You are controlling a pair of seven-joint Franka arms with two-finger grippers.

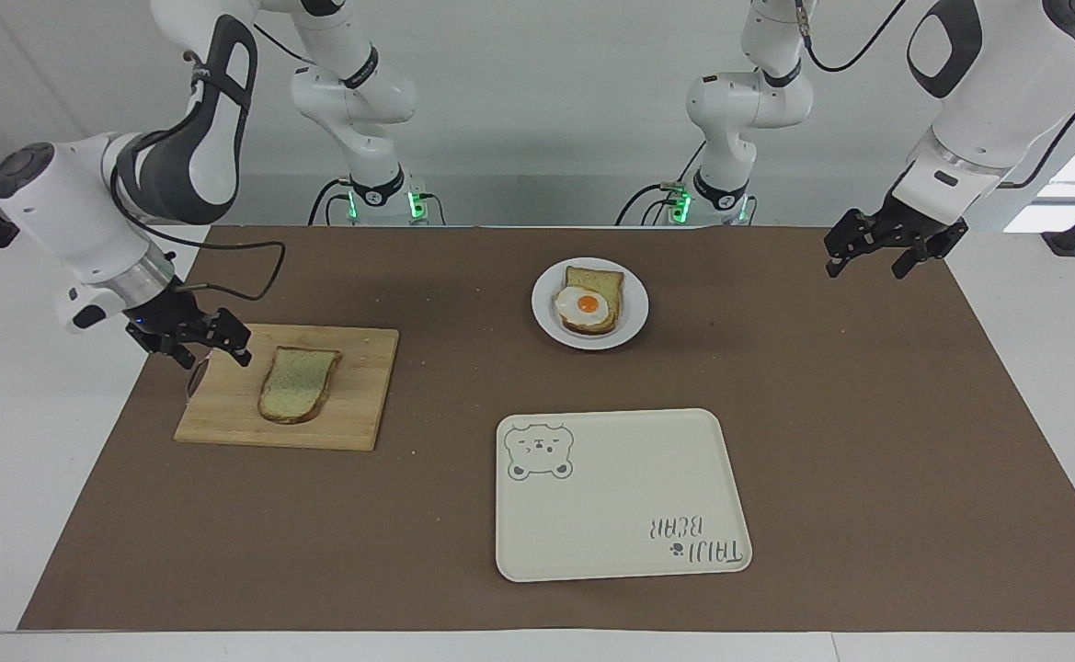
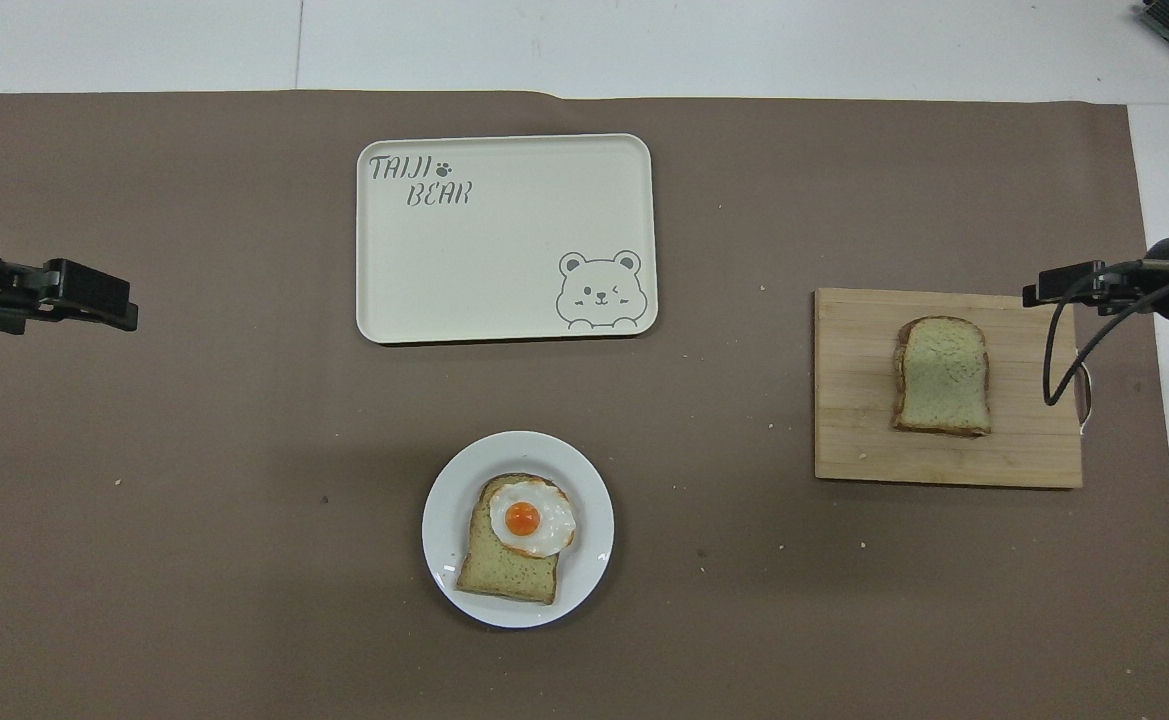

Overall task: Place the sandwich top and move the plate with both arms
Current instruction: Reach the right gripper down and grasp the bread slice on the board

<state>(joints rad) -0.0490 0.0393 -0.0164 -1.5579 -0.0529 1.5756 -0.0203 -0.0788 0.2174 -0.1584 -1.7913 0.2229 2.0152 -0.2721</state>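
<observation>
Brown mat; right end effector (image 1: 209, 342) well up, agape over board edge (image 1: 201, 386)

The only readable writing is on the cream tray (image 2: 504, 240). In the overhead view it reads "TAIJI" on one line, followed by a small paw-print mark, and "BEAR" on the line below, in grey outlined capitals at one corner. At the diagonally opposite corner a winking bear face is drawn in the same grey. In the facing view the tray (image 1: 620, 496) shows the same words upside down. The first word appears to be "TAIJI", though its thin letters are hard to make out.
</observation>
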